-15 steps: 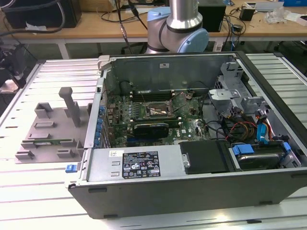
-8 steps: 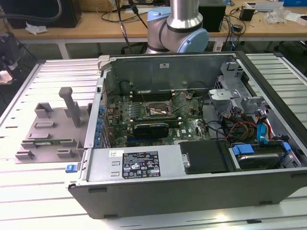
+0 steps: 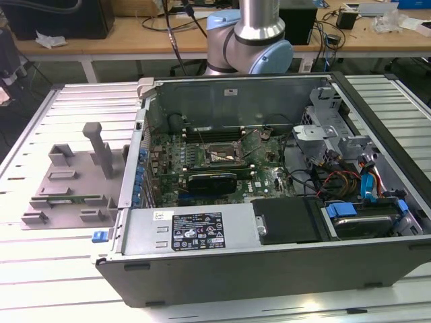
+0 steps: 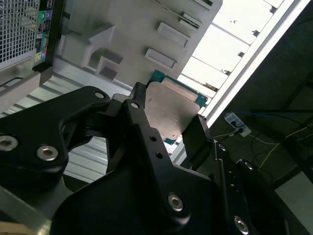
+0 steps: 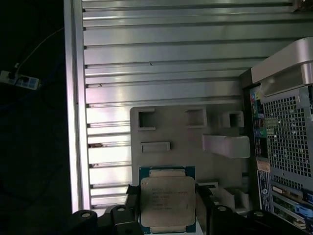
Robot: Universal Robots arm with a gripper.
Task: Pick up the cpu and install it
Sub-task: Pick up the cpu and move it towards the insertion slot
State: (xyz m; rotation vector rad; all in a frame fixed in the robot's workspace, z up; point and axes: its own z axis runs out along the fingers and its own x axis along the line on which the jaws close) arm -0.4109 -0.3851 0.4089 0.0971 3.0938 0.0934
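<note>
Slatted metal table carries one open computer case and, at its nine o'clock in the exterior view, one grey fixture tray. In the first wrist view the gripper pinches the single cpu by opposite edges above that tray. Its print and the case's label are too small to read.

Slatted table carries grey fixture — and computer case.
</note>
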